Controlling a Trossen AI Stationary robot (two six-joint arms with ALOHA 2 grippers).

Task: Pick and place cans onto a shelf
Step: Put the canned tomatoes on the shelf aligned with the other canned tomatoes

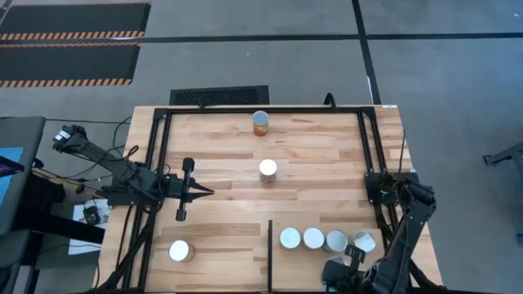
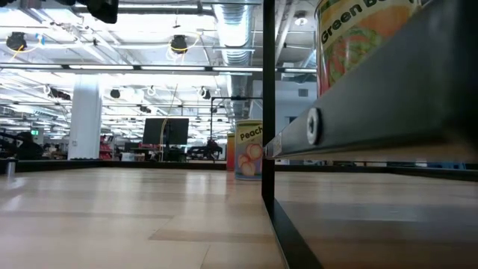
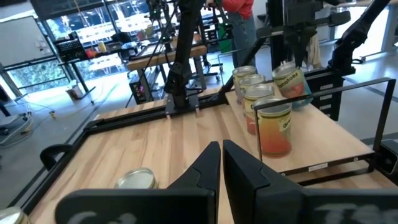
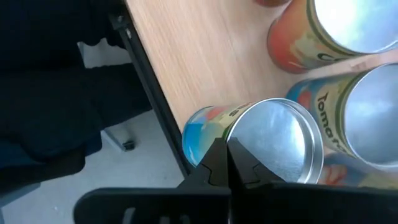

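Four cans (image 1: 314, 238) stand upright in a row on the shelf (image 1: 306, 269), right of the black divider bar (image 1: 270, 245). A fifth, blue-labelled can (image 1: 364, 241) sits tilted on the row's near side, and my right gripper (image 1: 357, 251) is shut on it. It also shows in the right wrist view (image 4: 273, 146). Three more cans stand on the open wood: far middle (image 1: 261, 122), centre (image 1: 268, 170) and near left (image 1: 180, 251). My left gripper (image 1: 204, 193) is shut and empty at the table's left, pointing right. My right gripper pinches the top rim (image 4: 239, 127) of the blue-labelled can between its two nearly closed fingers, at the rim's edge toward the table's near edge. The fingers come from above. The can is tilted, its top leaning toward the row. Whether its base touches the shelf I cannot tell.
Black frame tubing (image 1: 372, 147) runs round the table, close beside the tilted can on the near side. In the low view the divider bar (image 2: 267, 112) stands upright in front, with a peach can (image 2: 249, 149) behind. Bare wood lies between the centre can and the shelf.
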